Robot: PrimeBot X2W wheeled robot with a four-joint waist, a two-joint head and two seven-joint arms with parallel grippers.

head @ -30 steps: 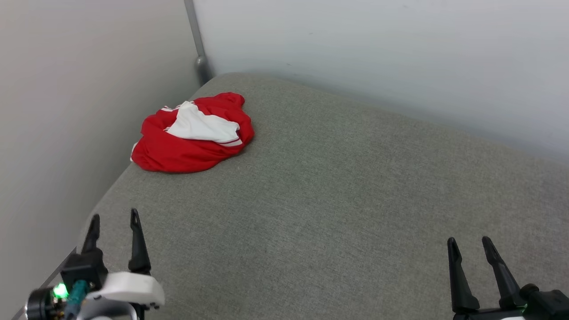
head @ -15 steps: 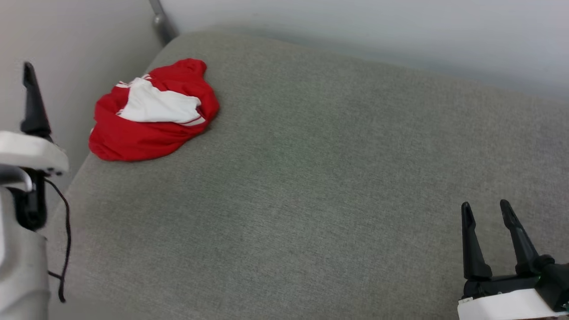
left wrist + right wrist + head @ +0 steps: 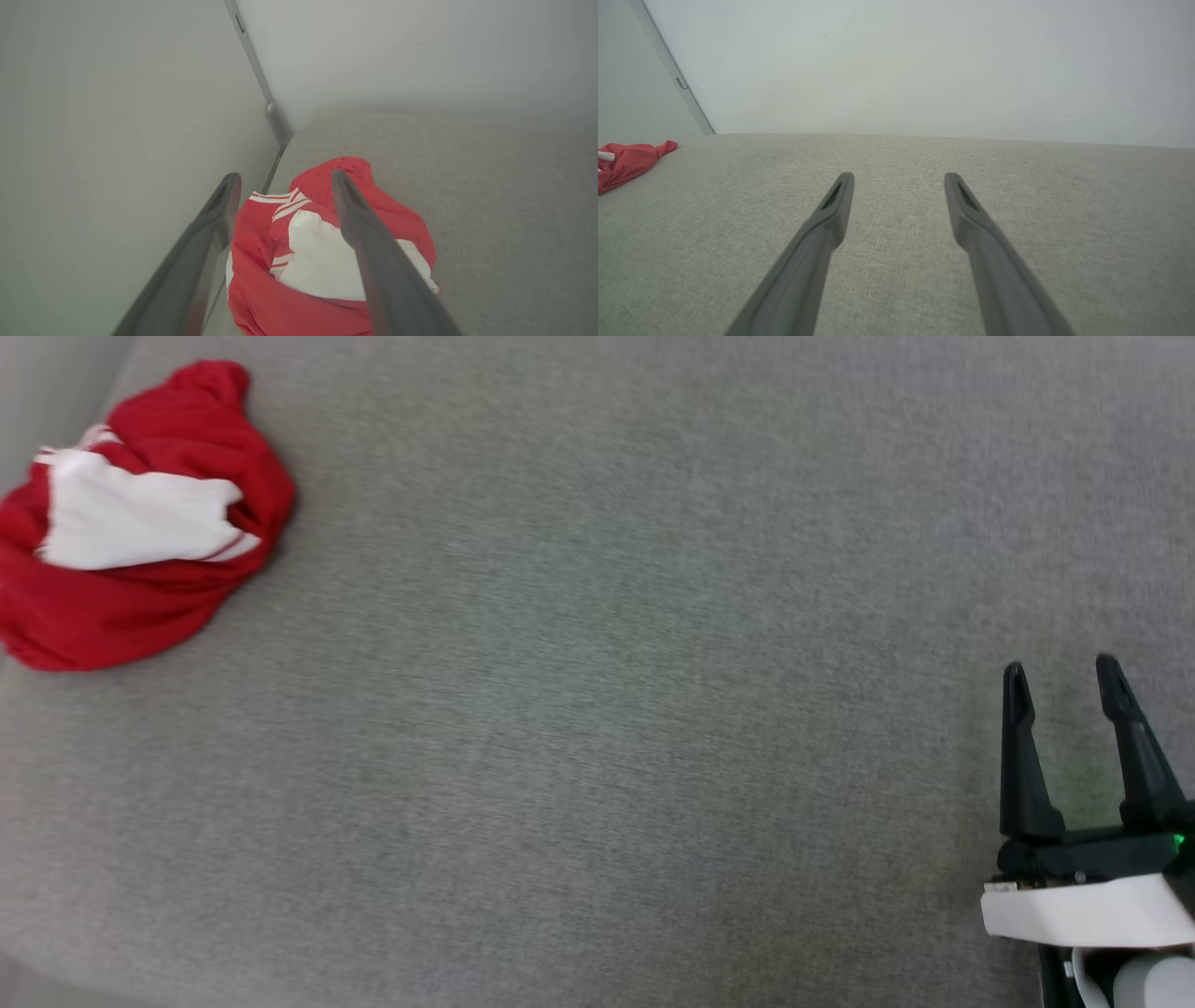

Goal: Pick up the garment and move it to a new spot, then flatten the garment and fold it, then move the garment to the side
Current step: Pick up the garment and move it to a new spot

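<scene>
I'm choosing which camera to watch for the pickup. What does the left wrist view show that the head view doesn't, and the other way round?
Left wrist view: the left gripper, open and aimed at the crumpled red T-shirt, with a grey post in the wall corner behind it.
Head view: the right gripper, open, over bare cushion far to the right of the shirt.
Both: the T-shirt in a heap, white sleeve on top, lying near the cushion's left edge.

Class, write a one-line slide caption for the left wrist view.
Open left end effector aimed at the crumpled red-and-white garment near the grey cushion corner.
</scene>
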